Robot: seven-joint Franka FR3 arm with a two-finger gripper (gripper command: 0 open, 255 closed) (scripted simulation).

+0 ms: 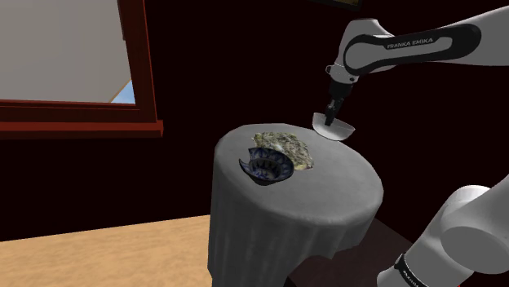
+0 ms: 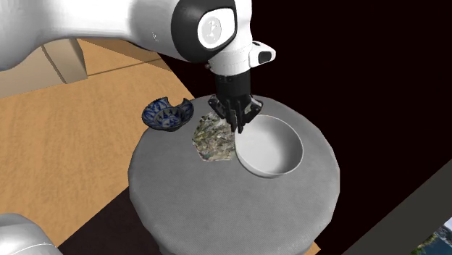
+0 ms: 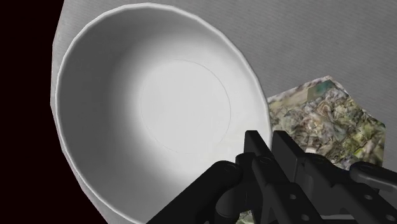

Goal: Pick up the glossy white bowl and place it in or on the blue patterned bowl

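Gripper [image 2: 237, 124]: closed on the white bowl [image 2: 274, 148], jaws pinching its rim. In the wrist view, rim wall caught between the two black fingers [image 3: 254, 149], with the smooth white interior open beyond them.

White bowl position, second exterior view: over the round table [image 2: 217, 210] draped in grey cloth, toward the top's 3 o'clock side, gripped at the bowl's own 10 o'clock rim. Shoulder view: at 2 o'clock from the blue patterned bowl [image 1: 265, 165], hanging tilted beneath the gripper against the table's far edge, apparently clear of the cloth. Actual gap under the base: cannot tell.

Blue patterned bowl: upright at the table's edge, at 10 o'clock of the top in the second exterior view, rim uneven. Well apart from the white bowl.

Mottled grey-green slab [image 2: 214, 138]: flat on the cloth between the two bowls, just beside the white bowl at its 9 o'clock in the second exterior view, near the blue patterned bowl.

White arm [image 2: 109, 25]: entering from 10 o'clock in the second exterior view, wrist pointing down at the table. Wooden floor [image 2: 65, 152] around the table. Dark red frame [image 1: 81, 126] at 9 o'clock in the shoulder view.
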